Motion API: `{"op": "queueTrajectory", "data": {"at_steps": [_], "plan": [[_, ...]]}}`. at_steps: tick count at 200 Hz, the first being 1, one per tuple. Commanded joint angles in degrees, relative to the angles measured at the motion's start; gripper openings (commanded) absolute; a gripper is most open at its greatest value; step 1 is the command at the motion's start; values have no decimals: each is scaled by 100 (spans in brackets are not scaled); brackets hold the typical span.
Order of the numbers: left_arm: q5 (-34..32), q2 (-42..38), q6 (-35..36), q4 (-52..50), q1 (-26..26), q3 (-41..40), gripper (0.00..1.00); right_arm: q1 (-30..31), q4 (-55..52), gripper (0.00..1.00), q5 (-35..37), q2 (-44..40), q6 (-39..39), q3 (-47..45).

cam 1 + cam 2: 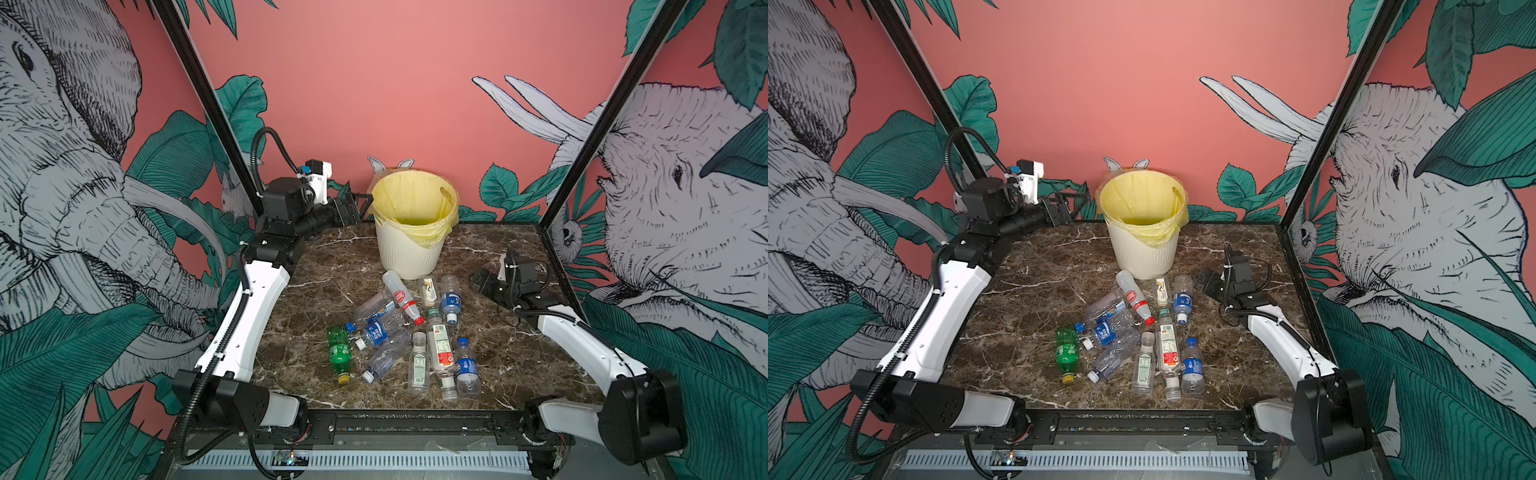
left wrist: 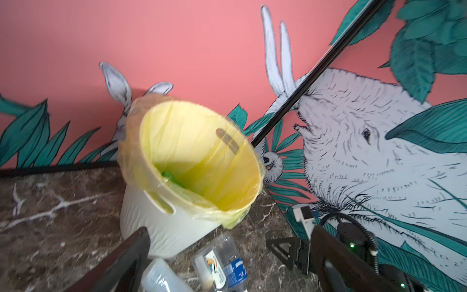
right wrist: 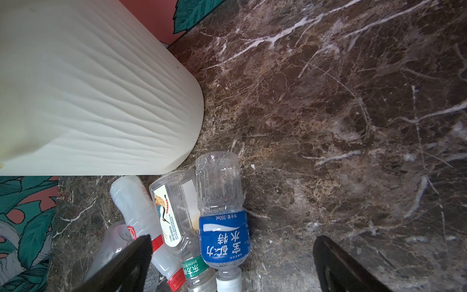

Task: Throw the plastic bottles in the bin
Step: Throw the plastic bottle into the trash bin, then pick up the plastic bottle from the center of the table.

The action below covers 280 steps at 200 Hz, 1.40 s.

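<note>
On the near side of the bin (image 1: pixel 409 249), which stands far-middle on the table (image 1: pixel 519 353), the bottles (image 1: pixel 441 347) lie in a loose heap. Something green, likely another, shows inside the bag. The next pick looks best from the heap's edge: the blue-label bottle (image 1: pixel 451 297) at far right, grasped across its body, then lifted clear of the rim. Low, just right of it, sits the right gripper (image 1: pixel 480 279), fingers wide open and empty. The left gripper (image 1: pixel 359 204) reaches level beside the bin's left rim, fingers spread, holding nothing.
</note>
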Motion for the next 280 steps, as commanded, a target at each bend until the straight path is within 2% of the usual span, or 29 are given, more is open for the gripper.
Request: {"op": "queueTrajectory", "data": {"at_steps": [1, 59, 130, 145, 176, 280], "plan": [[-139, -249, 321, -209, 58, -365, 99, 27, 9, 99, -133, 84, -117, 191], [-319, -455, 522, -417, 97, -1048, 100, 49, -440, 99, -206, 241, -365, 403], [-992, -857, 691, -787, 228, -1705, 100, 82, -648, 99, -697, 571, -631, 542], [-1325, -938, 716, -908, 238, -1849, 99, 129, -641, 99, -894, 680, -724, 585], [-1916, -1082, 752, -1128, 248, -2094, 99, 264, -814, 99, -849, 921, -839, 687], [-2365, -1391, 692, -1194, 391, -2738, 99, 428, -837, 93, -684, 1268, -708, 756]]}}
